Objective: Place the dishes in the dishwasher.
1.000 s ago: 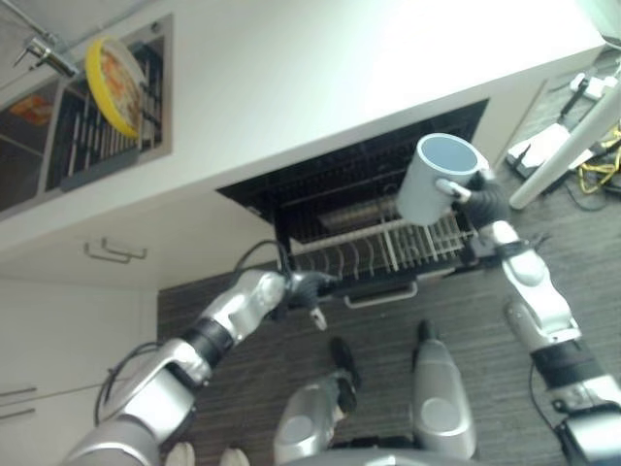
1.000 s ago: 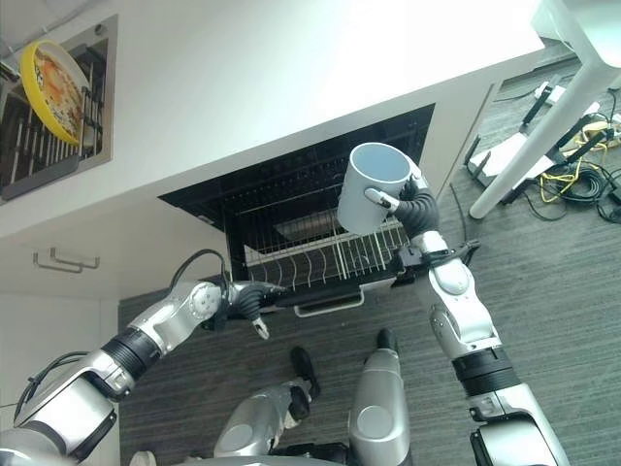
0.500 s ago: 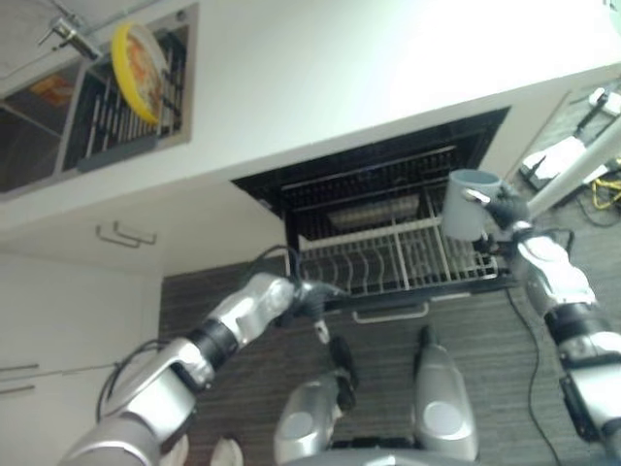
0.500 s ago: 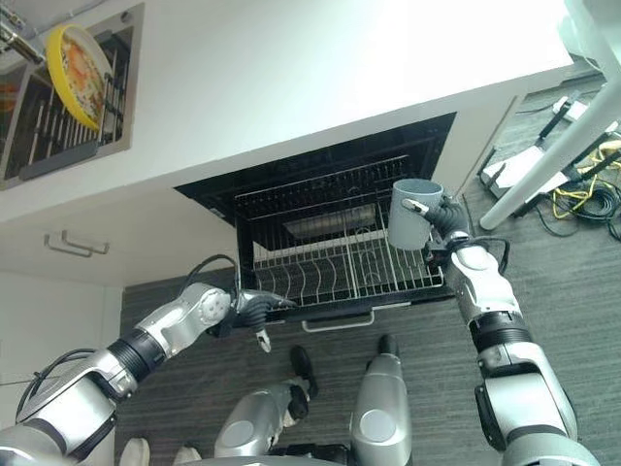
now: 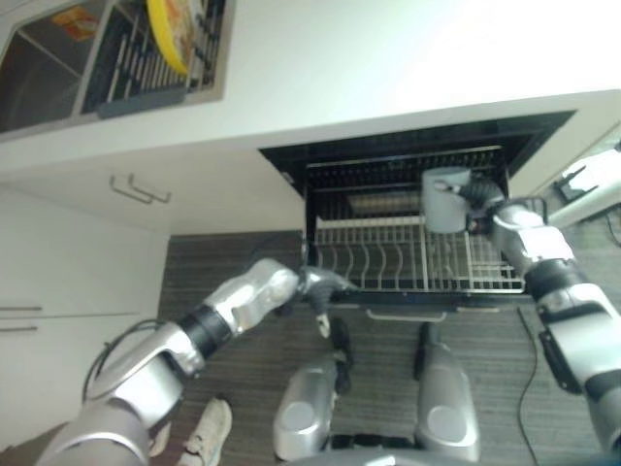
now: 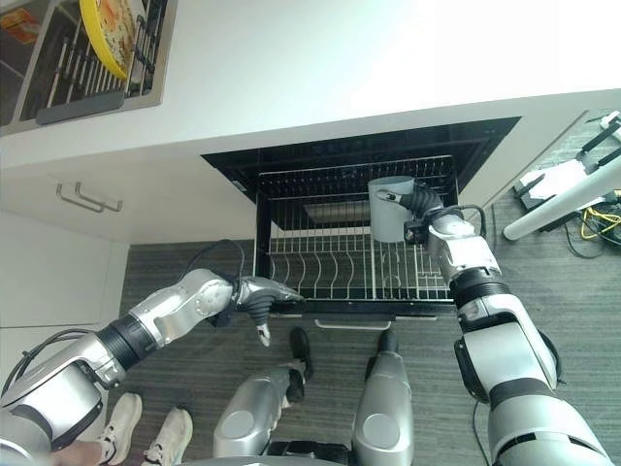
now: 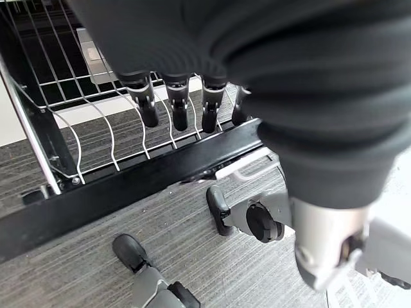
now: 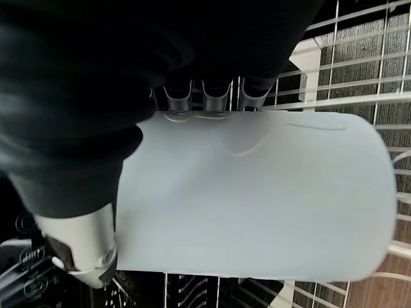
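Pale glazed ceramic fills the right hand [image 6: 419, 202]: its fingers [image 8: 212, 93] curl over the mug [image 6: 390, 208], pinching it against the thumb, above the pulled-out wire rack [image 6: 340, 275] of the dishwasher [image 6: 485, 136]. The mug looks rigid, smooth and likely slippery, breakable if knocked on the wires; a wrap round the body, as here, seems safer than the rim. The left hand [image 6: 260, 296] sits at the rack's front edge, fingers [image 7: 146, 106] straight and relaxed. A yellow plate [image 6: 109, 29] stands in the sink rack [image 6: 58, 87] up on the counter [image 6: 340, 68].
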